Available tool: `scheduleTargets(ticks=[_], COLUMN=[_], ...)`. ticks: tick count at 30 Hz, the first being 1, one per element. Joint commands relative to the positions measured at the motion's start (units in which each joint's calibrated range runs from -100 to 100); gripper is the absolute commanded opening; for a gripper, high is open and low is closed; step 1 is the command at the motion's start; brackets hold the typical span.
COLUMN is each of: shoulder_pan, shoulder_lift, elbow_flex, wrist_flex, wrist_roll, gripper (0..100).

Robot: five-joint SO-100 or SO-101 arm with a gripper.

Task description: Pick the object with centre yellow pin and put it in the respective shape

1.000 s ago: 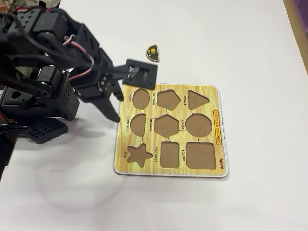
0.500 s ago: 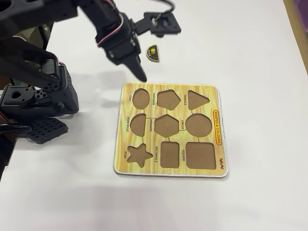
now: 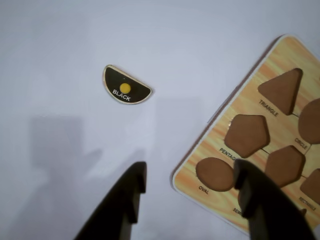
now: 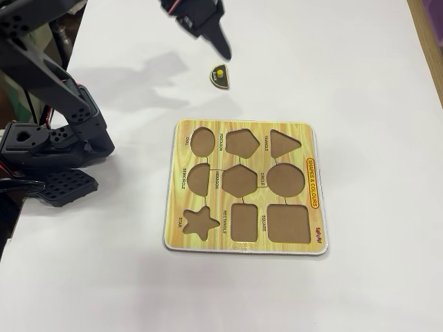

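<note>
The object with centre yellow pin point(image 3: 126, 85) is a flat black semicircle marked BLACK, lying on the white table beyond the board's far left corner point(image 4: 219, 75). The yellow wood-grain board point(image 4: 315, 145) lies flat, and its brown semicircle cutout point(image 4: 199, 177) is empty. In the wrist view the right finger point(image 3: 260, 200) hides that cutout, so only the start of its label shows. My gripper point(image 3: 190, 170) is open and empty, hovering short of the piece and over the table beyond the board's far edge. In the fixed view one dark finger point(image 4: 220, 40) points down just above and left of the piece.
The arm's black base and motors point(image 4: 55, 145) fill the left side of the fixed view. The board point(image 3: 280, 55) also has oval point(image 4: 202, 141), circle point(image 4: 286, 180) and other empty cutouts. A wooden strip point(image 4: 430, 41) marks the table's right edge.
The arm has risen and swung away from the board's near-left side to the far side. The gripper is now mostly past the top edge, close to the semicircle piece. The piece has not moved.
</note>
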Motion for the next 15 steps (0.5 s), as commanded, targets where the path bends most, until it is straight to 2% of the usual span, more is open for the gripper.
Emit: scheduleTargets(ticks=[1,15], shoulder_pan=[-2.30,-10.60], shoulder_lift=[4.06,22.80], elbow_flex=[-7.64,-24.55], wrist_flex=[-0.55,-1.41], wrist_roll=[-0.30,-0.30], gripper=[21,20])
